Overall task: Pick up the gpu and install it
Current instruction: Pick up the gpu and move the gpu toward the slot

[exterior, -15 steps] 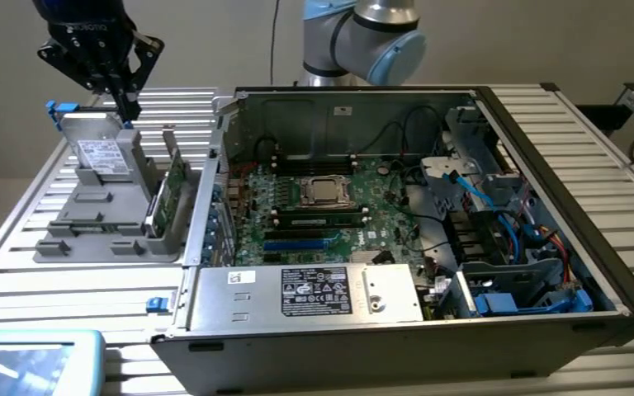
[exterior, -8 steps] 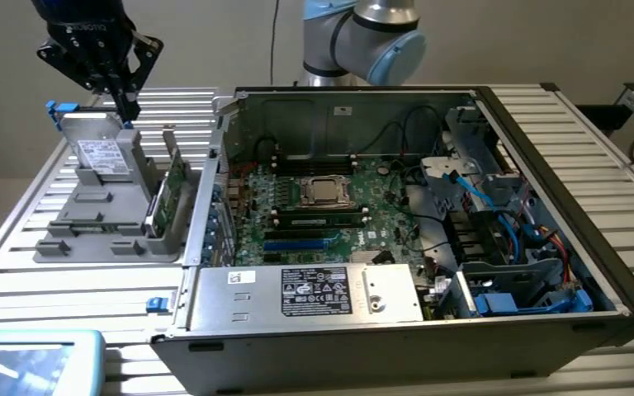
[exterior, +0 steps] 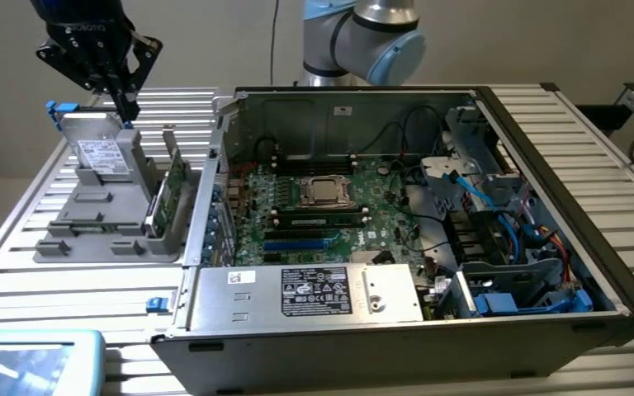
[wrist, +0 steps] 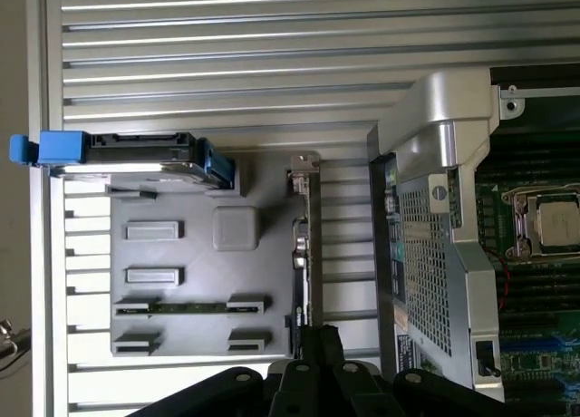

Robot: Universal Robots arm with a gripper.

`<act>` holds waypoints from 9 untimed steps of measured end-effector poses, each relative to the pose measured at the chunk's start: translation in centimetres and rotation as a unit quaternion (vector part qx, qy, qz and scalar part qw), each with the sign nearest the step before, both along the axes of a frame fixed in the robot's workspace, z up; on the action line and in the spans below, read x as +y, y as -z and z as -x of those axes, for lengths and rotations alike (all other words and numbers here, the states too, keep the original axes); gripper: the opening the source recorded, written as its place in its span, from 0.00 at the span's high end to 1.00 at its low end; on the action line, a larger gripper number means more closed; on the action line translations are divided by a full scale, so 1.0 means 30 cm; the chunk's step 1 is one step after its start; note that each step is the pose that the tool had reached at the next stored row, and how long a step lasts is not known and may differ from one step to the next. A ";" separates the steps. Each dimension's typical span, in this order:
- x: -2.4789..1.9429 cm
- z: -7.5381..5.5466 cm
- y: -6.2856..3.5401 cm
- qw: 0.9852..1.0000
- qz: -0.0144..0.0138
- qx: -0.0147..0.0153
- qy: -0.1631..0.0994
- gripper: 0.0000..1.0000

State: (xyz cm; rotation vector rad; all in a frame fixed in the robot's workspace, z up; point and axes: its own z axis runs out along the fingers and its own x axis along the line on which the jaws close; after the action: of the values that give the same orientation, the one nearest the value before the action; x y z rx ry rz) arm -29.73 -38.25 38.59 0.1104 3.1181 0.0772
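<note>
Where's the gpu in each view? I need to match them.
Exterior view: gpu stands on edge in the grey holder, on its side nearest the case.
Wrist view: gpu seen edge-on, along the holder's edge facing the case.
Shared landmark: the blue-tabbed drive in that holder.

A slatted aluminium table carries a grey parts holder and, just beside it, an open computer case (side panel off); a light-blue-framed screen overlaps one corner.
</note>
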 end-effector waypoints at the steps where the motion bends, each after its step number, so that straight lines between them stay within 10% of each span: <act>1: 0.000 0.000 0.000 1.000 0.000 0.000 0.000 0.88; 9: 0.000 0.000 0.000 1.000 0.000 0.000 0.000 0.87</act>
State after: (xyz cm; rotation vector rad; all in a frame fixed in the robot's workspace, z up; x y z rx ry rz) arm -29.73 -38.25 38.59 0.1105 3.1181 0.0772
